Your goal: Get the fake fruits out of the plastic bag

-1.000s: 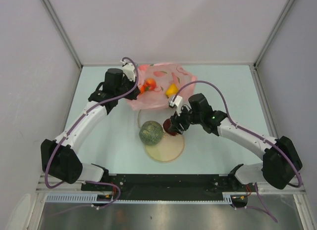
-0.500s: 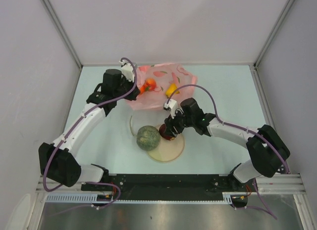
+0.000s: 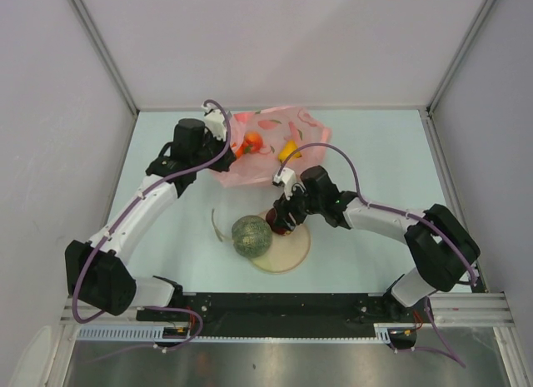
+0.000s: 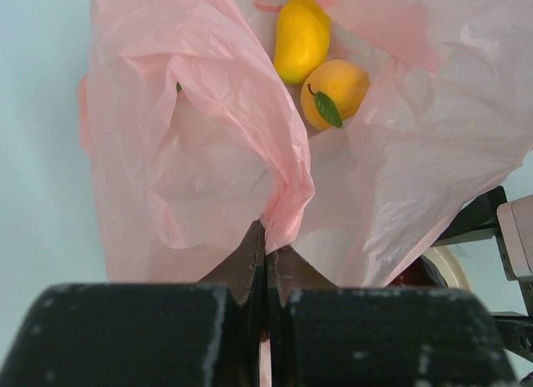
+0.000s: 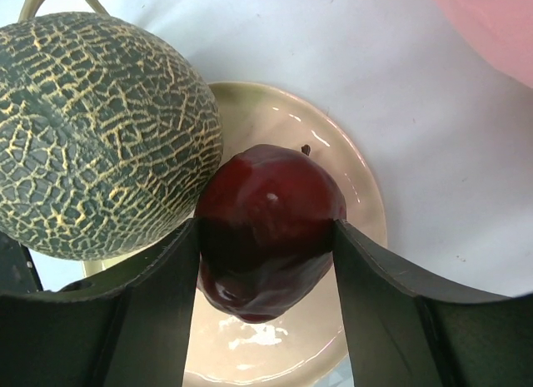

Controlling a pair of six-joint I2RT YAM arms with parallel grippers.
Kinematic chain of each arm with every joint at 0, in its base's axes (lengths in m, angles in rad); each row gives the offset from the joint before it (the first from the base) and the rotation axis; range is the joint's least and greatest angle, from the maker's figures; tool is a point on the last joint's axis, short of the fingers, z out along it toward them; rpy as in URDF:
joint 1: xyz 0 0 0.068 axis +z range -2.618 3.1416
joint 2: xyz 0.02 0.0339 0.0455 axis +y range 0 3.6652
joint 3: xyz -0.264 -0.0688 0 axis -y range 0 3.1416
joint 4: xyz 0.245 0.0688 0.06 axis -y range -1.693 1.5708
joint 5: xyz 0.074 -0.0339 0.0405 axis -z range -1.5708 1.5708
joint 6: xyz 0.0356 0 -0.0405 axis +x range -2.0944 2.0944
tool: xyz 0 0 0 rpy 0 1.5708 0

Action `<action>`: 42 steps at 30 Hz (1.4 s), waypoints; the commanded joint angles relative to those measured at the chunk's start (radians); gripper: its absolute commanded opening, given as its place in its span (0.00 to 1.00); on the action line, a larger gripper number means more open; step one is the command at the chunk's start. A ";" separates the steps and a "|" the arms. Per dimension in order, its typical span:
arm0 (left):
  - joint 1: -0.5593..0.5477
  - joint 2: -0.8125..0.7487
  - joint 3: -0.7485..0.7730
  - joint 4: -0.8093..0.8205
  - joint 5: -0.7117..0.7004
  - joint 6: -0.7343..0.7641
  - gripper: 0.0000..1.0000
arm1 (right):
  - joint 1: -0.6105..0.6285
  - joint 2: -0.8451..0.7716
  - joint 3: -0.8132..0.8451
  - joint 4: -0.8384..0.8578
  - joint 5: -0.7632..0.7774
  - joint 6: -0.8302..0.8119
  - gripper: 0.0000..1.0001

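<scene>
The right gripper (image 5: pixel 266 229) clasped the dark red apple (image 5: pixel 268 195) squarely between its fingers, seemingly resting on the cream plate (image 5: pixel 360 195) against the netted melon (image 5: pixel 100 129). The left gripper (image 4: pixel 266 247) pinched the plastic bag (image 4: pixel 208 154), a yellow fruit (image 4: pixel 301 37) lying beyond.

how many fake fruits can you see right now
At least 5: melon and dark red apple touching, at the plate; red-orange one, yellow-orange one and yellow one inside the pink bag. More may be hidden.
</scene>
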 commanded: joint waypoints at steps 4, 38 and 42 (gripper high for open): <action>0.000 -0.028 -0.019 0.034 0.024 -0.009 0.00 | 0.000 -0.004 -0.005 0.072 0.012 0.007 0.83; 0.000 -0.058 -0.057 -0.021 -0.005 0.073 0.00 | -0.115 0.125 0.309 -0.032 0.253 0.265 0.62; 0.000 -0.018 -0.042 -0.018 0.010 0.063 0.01 | -0.151 0.217 0.396 0.083 0.282 0.254 0.68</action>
